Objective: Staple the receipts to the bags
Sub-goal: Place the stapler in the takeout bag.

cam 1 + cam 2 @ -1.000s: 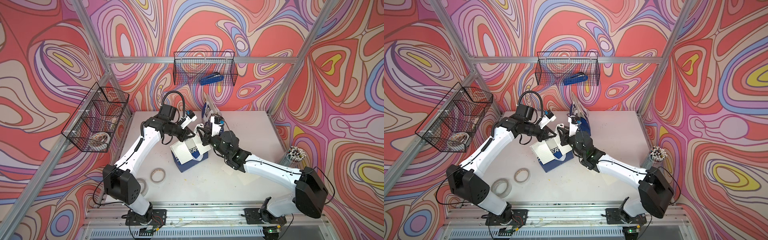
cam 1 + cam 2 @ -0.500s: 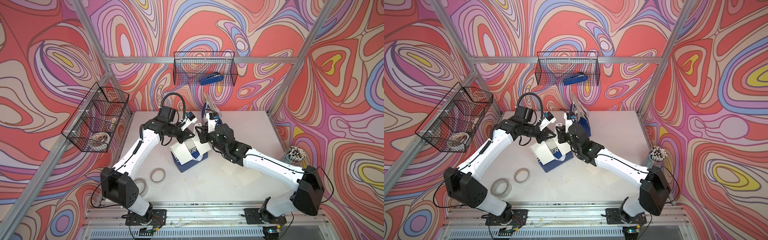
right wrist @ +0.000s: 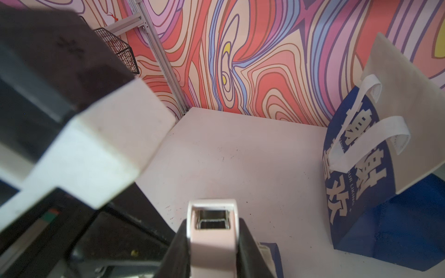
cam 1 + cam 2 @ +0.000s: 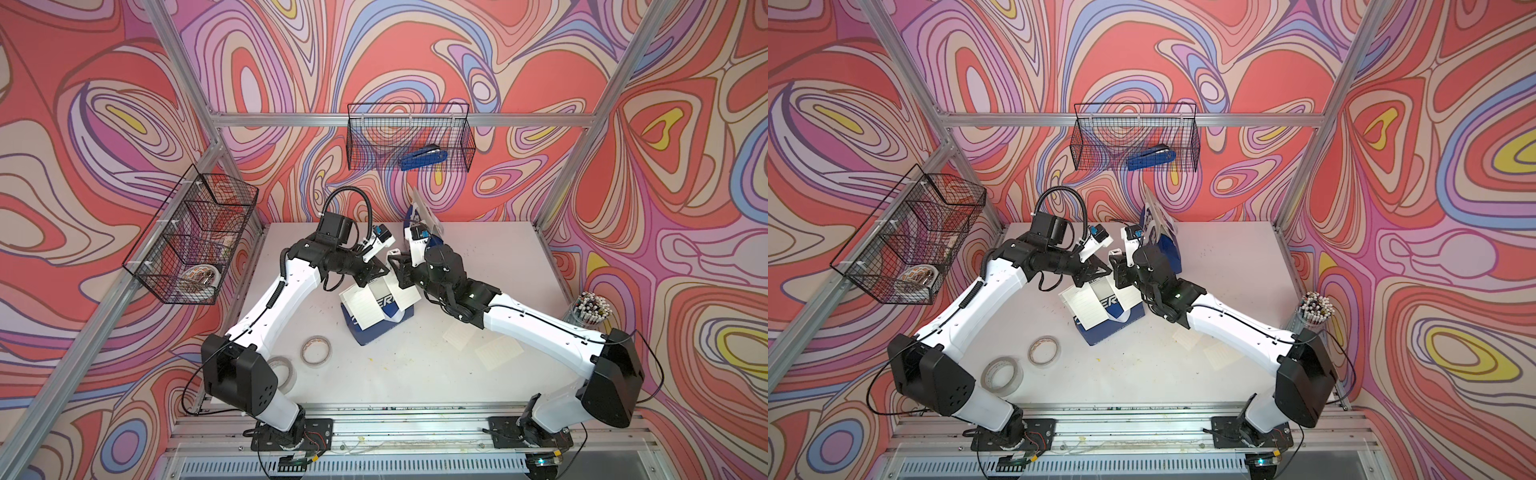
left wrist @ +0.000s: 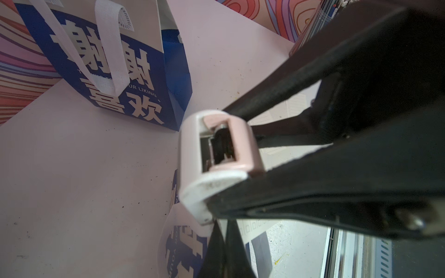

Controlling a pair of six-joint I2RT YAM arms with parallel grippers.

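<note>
Receipt (image 4: 365, 306) white, faintly lined, rectangular

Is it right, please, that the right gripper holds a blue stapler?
No: the right gripper holds a pink stapler, as the right wrist view shows. The blue stapler lies in the basket on the back wall.

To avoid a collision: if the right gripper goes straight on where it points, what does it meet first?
Most likely the bare table: the pink stapler in the right gripper would touch it first. The bag with Chinese characters stands off to one side. Depth is hard to judge.
</note>
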